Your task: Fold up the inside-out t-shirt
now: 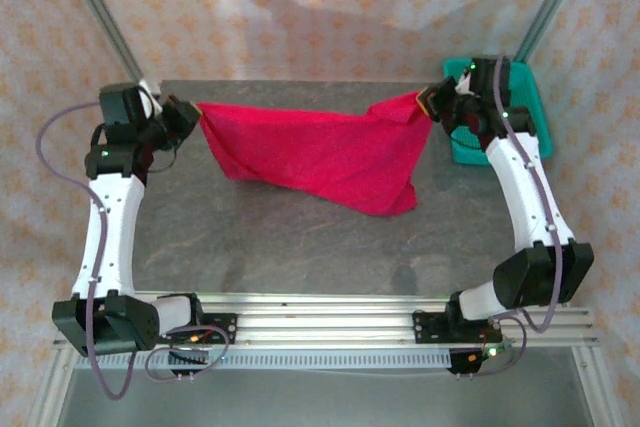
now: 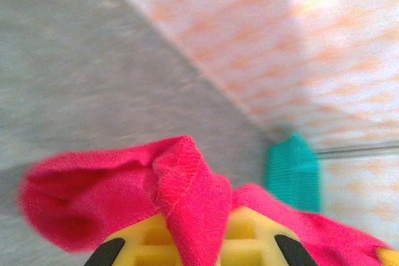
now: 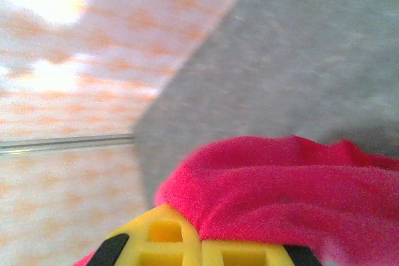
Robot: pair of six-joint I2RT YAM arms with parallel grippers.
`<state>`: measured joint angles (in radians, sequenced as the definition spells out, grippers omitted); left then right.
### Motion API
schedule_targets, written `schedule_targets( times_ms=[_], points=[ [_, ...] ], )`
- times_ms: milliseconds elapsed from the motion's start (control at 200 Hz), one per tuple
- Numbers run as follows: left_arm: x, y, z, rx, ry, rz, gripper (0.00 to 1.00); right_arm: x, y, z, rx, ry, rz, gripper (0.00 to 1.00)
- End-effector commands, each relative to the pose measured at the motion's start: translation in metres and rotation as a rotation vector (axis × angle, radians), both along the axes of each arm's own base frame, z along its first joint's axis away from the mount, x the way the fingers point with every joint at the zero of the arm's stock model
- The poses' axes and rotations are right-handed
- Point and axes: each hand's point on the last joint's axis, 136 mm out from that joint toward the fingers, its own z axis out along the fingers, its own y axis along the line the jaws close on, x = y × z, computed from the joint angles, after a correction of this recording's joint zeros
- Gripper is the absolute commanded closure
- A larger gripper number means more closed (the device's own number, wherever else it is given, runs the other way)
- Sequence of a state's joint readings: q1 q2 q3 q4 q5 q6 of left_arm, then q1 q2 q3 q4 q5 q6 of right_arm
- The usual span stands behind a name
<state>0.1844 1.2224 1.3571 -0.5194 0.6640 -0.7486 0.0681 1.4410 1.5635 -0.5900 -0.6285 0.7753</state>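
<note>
Above the grey table (image 1: 300, 247), both claws, left gripper (image 1: 197, 115) and right gripper (image 1: 428, 102), pinch the t-shirt (image 1: 320, 152) taut; fabric hides their fingertips, and the teal basket (image 1: 530, 97) is half-covered.

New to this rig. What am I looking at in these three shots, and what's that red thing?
It's two white robot arms bolted at the near edge of a grey table. The wide shot comes from a fixed camera above and behind them. The other two come from cameras on each wrist, looking out past yellow-and-black fingers.

The red thing is a t-shirt, which the arms are meant to fold. The left pincer grips one end and the right pincer grips the other, both shut on the cloth. It hangs stretched between them, sagging lowest toward the right. The left wrist view shows the fabric bunched over the fingers. A teal basket sits at the far right corner.
</note>
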Motion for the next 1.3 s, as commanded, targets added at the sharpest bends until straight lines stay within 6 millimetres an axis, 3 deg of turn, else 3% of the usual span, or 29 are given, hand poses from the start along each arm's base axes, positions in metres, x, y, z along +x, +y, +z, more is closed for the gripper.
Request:
schedule_targets(
  times_ms=[0,75,145,310,420,545,686,816,891,986,1061,1156,1291],
  points=[
    [-0.002,-0.026,0.088,-0.141,-0.226,-0.134,1.0,-0.01,0.029,0.086,0.251,-0.181,0.107,1.0],
    [-0.01,-0.022,0.111,-0.096,-0.259,-0.119,1.0,-0.016,0.032,0.105,0.281,-0.22,0.129,1.0],
    [-0.016,-0.014,0.118,-0.042,-0.252,-0.087,1.0,-0.023,0.023,0.105,0.214,-0.217,0.109,1.0],
    [-0.019,-0.002,0.112,-0.007,-0.222,-0.06,1.0,-0.031,0.0,0.103,0.139,-0.213,0.05,1.0],
    [-0.02,-0.001,0.114,-0.02,-0.231,-0.064,1.0,-0.036,0.003,0.123,0.168,-0.277,0.07,1.0],
    [-0.037,-0.002,0.147,-0.026,-0.316,-0.065,1.0,-0.058,0.012,0.165,0.225,-0.404,0.138,1.0],
    [-0.075,0.008,0.196,0.02,-0.425,-0.005,1.0,-0.101,0.005,0.203,0.117,-0.5,0.131,1.0],
    [-0.104,0.018,0.223,0.1,-0.472,0.082,1.0,-0.133,-0.01,0.224,0.006,-0.558,0.057,1.0],
    [-0.108,0.026,0.227,0.143,-0.466,0.13,1.0,-0.136,-0.017,0.226,-0.036,-0.56,0.02,1.0],
    [-0.092,0.038,0.213,0.145,-0.421,0.163,1.0,-0.121,-0.023,0.212,-0.063,-0.52,-0.01,1.0],
    [-0.064,0.049,0.182,0.105,-0.345,0.156,1.0,-0.096,-0.024,0.192,-0.063,-0.461,-0.018,1.0],
    [-0.017,0.052,0.117,0.026,-0.221,0.104,1.0,-0.053,-0.021,0.151,-0.021,-0.375,-0.014,1.0],
    [0.039,0.022,0.008,0.092,0.015,0.005,1.0,0.01,-0.004,0.083,0.048,-0.237,0.028,1.0]
  ],
)
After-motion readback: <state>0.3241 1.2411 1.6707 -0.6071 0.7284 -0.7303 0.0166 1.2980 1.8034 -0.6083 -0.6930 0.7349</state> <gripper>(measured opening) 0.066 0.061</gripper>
